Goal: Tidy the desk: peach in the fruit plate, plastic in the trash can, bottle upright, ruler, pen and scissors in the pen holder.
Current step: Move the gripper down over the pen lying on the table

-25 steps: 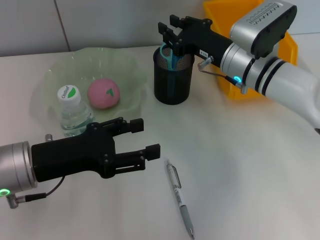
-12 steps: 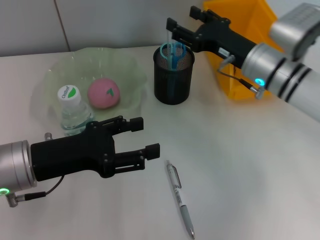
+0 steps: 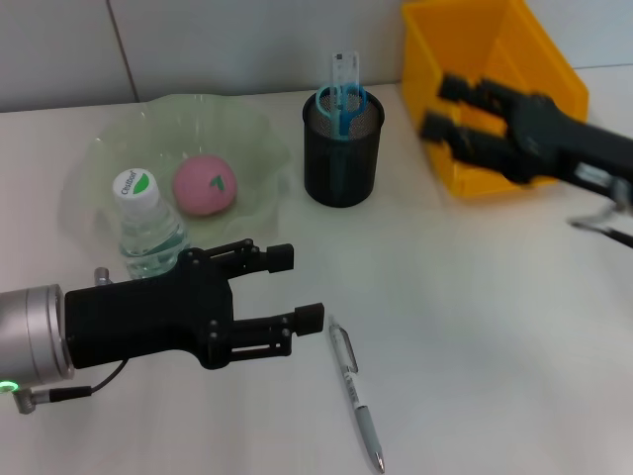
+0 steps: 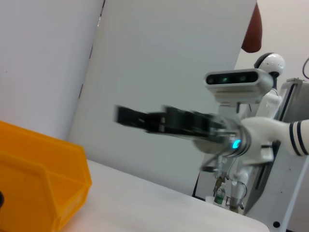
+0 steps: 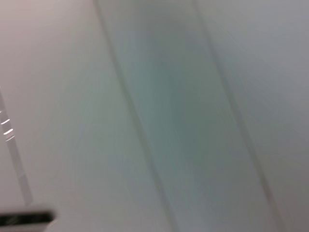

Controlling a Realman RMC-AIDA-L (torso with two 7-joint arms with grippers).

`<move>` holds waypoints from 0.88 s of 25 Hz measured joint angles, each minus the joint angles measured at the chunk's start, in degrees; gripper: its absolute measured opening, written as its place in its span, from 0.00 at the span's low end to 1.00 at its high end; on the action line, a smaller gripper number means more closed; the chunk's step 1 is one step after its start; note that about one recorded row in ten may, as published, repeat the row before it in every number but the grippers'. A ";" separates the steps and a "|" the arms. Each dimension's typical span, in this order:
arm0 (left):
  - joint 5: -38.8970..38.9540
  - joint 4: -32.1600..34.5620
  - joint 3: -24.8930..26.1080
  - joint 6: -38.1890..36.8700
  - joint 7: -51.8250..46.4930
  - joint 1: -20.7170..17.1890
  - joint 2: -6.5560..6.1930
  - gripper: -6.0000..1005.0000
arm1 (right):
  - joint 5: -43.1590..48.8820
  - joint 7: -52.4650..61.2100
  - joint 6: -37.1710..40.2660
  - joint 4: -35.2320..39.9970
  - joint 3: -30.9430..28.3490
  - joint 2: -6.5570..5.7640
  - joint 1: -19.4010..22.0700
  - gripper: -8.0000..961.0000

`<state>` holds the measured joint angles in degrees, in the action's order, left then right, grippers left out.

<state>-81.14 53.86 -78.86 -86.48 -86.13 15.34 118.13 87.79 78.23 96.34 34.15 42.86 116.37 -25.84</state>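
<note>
The pink peach [image 3: 205, 184] lies in the pale green fruit plate [image 3: 104, 148]. At the plate's front edge the bottle [image 3: 146, 226] stands upright. The black mesh pen holder [image 3: 341, 163] holds the blue scissors [image 3: 342, 103] and the clear ruler [image 3: 344, 67]. On the desk [image 3: 475, 327] lies the silver pen [image 3: 357, 394]. My left gripper [image 3: 298, 287] hovers open and empty just left of the pen's top end. In front of the yellow trash can [image 3: 495, 49] my right gripper [image 3: 441, 107] is open and empty, right of the pen holder. The plastic is not in view.
The left wrist view shows the trash can [image 4: 41, 169] and my right arm [image 4: 193, 126] farther off against a white wall. The right wrist view shows only a blurred pale surface.
My right gripper has pulled away from above the pen holder to the right, leaving the scissors inside. My left gripper has edged slightly right toward the pen.
</note>
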 joint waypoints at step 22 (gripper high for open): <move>-2.16 0.86 0.59 -0.48 0.61 1.21 -0.35 0.80 | 23.87 11.79 11.40 9.99 -0.52 -6.84 4.98 0.81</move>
<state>-83.31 54.72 -78.27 -86.96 -85.51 16.55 117.78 111.65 90.02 107.74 44.13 42.34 109.53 -20.85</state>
